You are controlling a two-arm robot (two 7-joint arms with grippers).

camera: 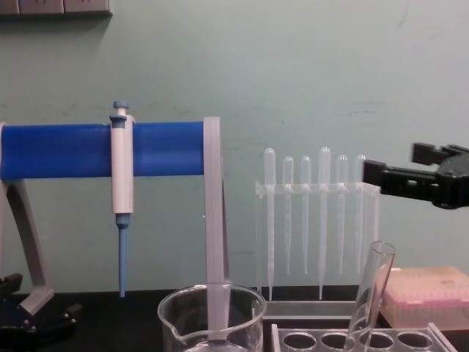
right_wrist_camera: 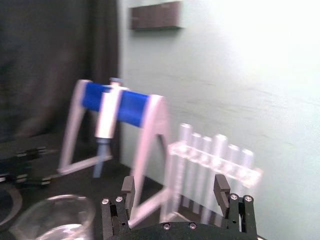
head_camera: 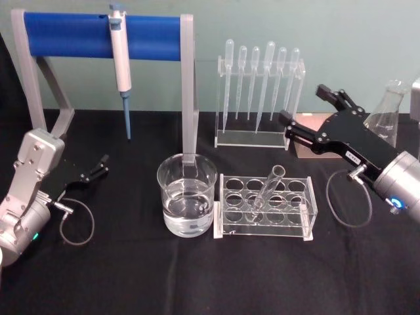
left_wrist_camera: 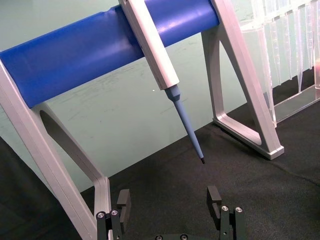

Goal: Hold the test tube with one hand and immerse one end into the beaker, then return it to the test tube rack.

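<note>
Black right gripper (head_camera: 312, 107) wide open, empty — test tube (head_camera: 268, 188) racked.

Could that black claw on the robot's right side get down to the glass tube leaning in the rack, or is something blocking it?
Probably yes. The right end effector hovers open, above and behind the rack. The test tube leans with its rim sticking up free. The pipette stand sits farther back, so nothing seems to block the way.

Prob. a lab: pipette (head_camera: 120, 49) on stand (head_camera: 102, 36), beaker (head_camera: 187, 195), test-tube rack (head_camera: 264, 209), flask (head_camera: 387, 118).
</note>
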